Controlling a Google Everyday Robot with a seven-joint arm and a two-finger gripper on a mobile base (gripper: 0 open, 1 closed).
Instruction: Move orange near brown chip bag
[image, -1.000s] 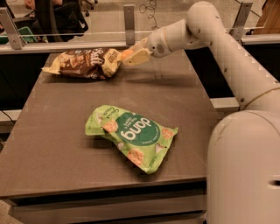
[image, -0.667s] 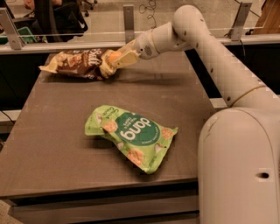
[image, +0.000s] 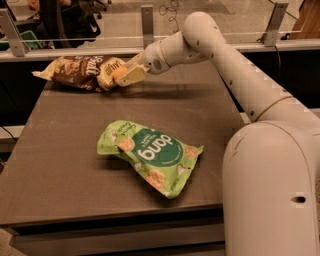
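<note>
Beside the crinkled brown chip bag (image: 75, 73), pale gripper (image: 123, 77) clamped on small round orange (image: 118, 73).

Table (image: 60, 170): brown chip bag (image: 75, 72), green bag (image: 152, 156)

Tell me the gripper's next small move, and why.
Probably lower slightly and open. The gripper holds the orange right beside the cream end of the brown chip bag, seemingly just above the table, so it is already near enough.
</note>
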